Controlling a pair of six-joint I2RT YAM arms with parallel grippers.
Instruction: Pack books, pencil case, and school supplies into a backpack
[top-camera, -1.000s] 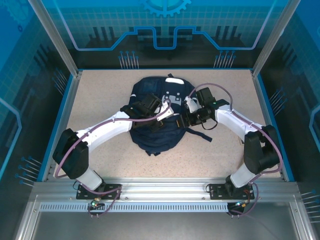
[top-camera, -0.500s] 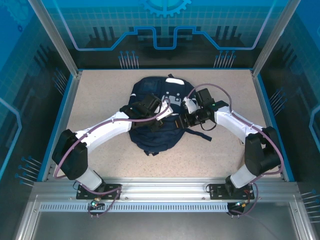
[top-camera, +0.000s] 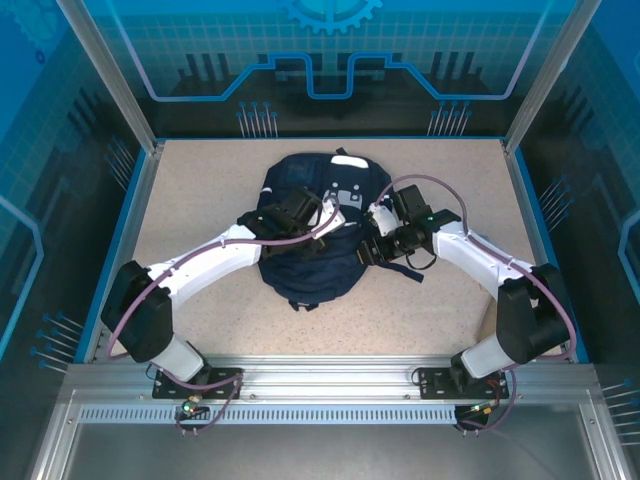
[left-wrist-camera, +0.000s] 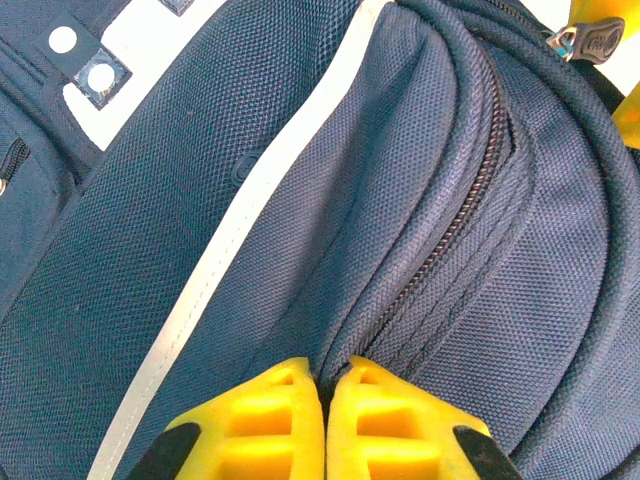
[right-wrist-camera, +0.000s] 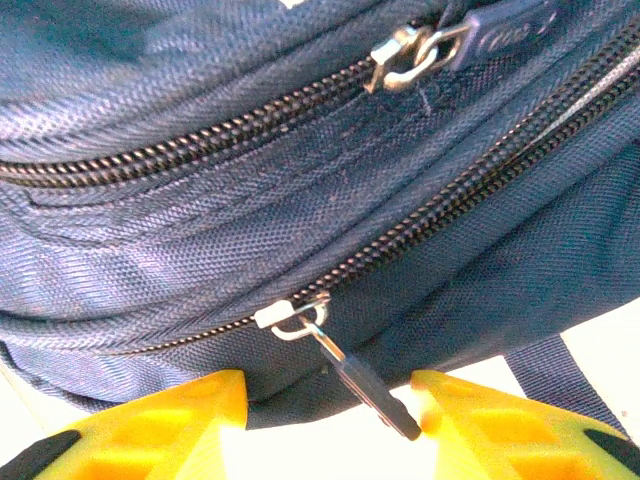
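Note:
The navy backpack lies flat in the middle of the table, its white patch toward the back. My left gripper rests on its top and is shut, pinching a fold of backpack fabric beside a closed zipper between the yellow fingertips. My right gripper is at the bag's right edge. Its jaws stand open on either side of a dark zipper pull, which hangs from a silver slider and nearly touches the right finger. The books, pencil case and school supplies are hidden.
A dark strap trails from the bag's right side onto the speckled tabletop. A second zipper pull sits higher on the bag. Blue rails and glass walls ring the table, with bare room all around the bag.
My right gripper has moved slightly right and nearer, in against the backpack's right edge, and its jaws have narrowed a little. The left gripper has kept its pinch in place.

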